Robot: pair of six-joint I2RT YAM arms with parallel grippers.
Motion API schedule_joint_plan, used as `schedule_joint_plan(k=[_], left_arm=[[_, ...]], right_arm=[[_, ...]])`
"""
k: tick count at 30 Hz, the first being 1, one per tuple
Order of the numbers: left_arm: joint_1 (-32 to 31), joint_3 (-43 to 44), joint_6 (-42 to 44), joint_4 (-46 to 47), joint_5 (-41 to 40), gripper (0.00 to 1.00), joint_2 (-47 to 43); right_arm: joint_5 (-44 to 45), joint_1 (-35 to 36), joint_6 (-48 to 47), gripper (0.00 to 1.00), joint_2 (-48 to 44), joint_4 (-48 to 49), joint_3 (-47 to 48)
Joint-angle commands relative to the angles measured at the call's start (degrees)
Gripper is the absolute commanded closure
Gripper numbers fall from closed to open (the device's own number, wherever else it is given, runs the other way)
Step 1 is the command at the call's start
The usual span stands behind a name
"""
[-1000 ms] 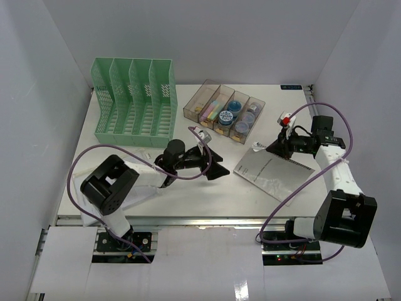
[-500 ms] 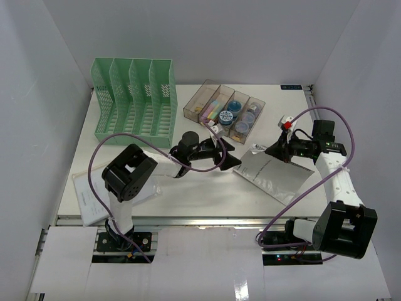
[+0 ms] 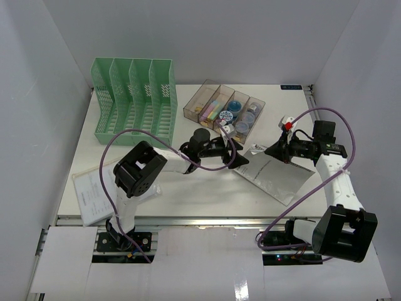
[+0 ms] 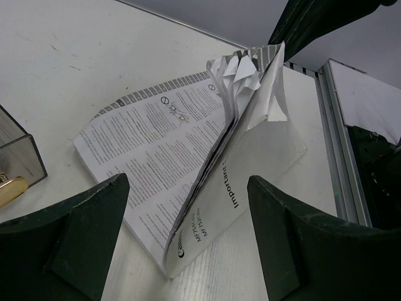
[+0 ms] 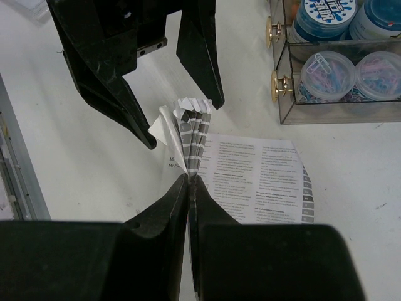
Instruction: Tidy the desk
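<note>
green file rack (image 3: pixel 133 100): back left on the desk (image 3: pixel 207 194), slots look empty | left gripper (image 4: pixel 186 188): jaws apart astride the booklet (image 4: pixel 156 144)'s raised corner, likely to take it | clear tray (image 3: pixel 194 99): paper-clip tubs, blue-lidded tubs, pastel notes | right gripper (image 5: pixel 189 177): clamped on that corner, propping it up; the rest lies flat right of centre

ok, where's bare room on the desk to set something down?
Bare desk front-centre along the rail, and the far right corner past the clear tray. Crowded mid-desk: open left gripper, booklet pinched by right gripper, tray just behind.
</note>
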Motion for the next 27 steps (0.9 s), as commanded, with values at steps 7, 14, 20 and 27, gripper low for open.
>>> schedule_joint_plan(k=[7,14,20,27], left_arm=[[-1.51,6.42,1.61,-2.99,2.69,0.28,2.33],[-1.60,6.67,-0.42,-1.96,6.46,0.64,2.30],[-1.60,3.38,-1.23,-0.90,8.53,0.98,-0.24],[-1.60,0.28,-0.63,-4.55,10.36,1.00,-3.99]], right_arm=[[-3.19,0.80,1.09,0.92,-1.44,0.91,0.17],[-2.50,0.89,1.13,0.92,-0.98,1.42,-0.05],[-0.69,0.97,1.16,0.92,-0.19,2.01,0.07],[1.99,1.10,-0.14,0.62,0.75,2.23,0.00]])
